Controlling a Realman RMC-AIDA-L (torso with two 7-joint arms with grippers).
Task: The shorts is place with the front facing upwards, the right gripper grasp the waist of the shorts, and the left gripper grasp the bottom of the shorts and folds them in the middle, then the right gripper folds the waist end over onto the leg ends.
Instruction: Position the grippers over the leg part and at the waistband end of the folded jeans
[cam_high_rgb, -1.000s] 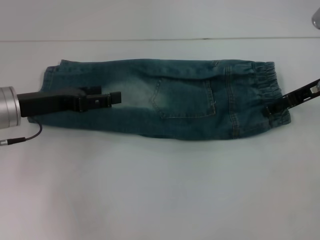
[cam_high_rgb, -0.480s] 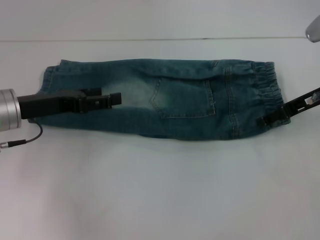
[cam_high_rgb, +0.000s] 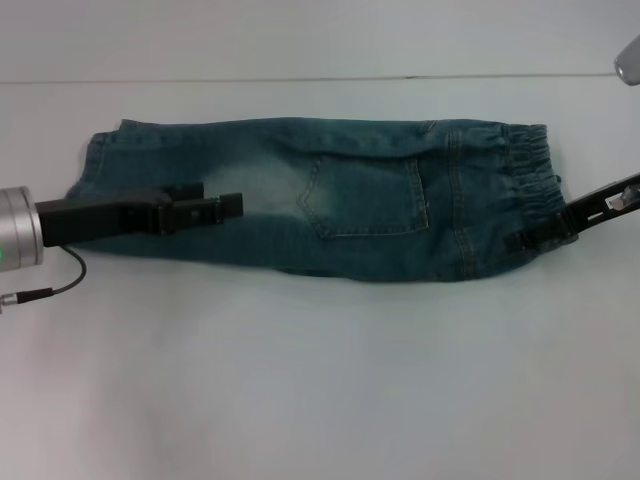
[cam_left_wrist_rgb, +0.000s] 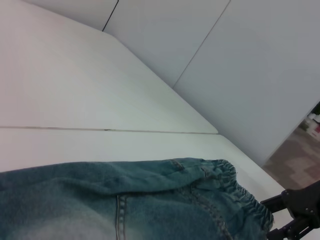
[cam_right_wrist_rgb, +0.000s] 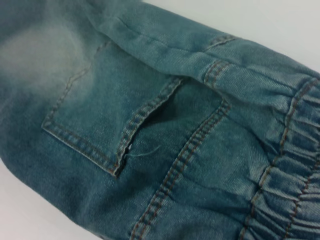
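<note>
The blue denim shorts (cam_high_rgb: 350, 210) lie flat across the white table, folded lengthwise with a back pocket (cam_right_wrist_rgb: 125, 120) facing up. The elastic waist (cam_high_rgb: 535, 165) is at the right and the leg ends (cam_high_rgb: 100, 160) at the left. My left gripper (cam_high_rgb: 225, 205) reaches in from the left over the leg half and is open, holding nothing. At the waist's near corner sits my right gripper (cam_high_rgb: 530, 240), against the denim; it is open, holding nothing. The left wrist view shows the shorts (cam_left_wrist_rgb: 125, 200) with the right gripper (cam_left_wrist_rgb: 295, 215) beyond the waistband.
A seam line (cam_high_rgb: 300, 79) runs across the white table (cam_high_rgb: 320, 380) behind the shorts. A grey object (cam_high_rgb: 628, 58) pokes in at the far right corner. A thin cable (cam_high_rgb: 50, 290) hangs from the left arm.
The right gripper has slid down and inward along the waist's near corner, nudging the denim edge. The left gripper has drawn slightly back and nearer.
</note>
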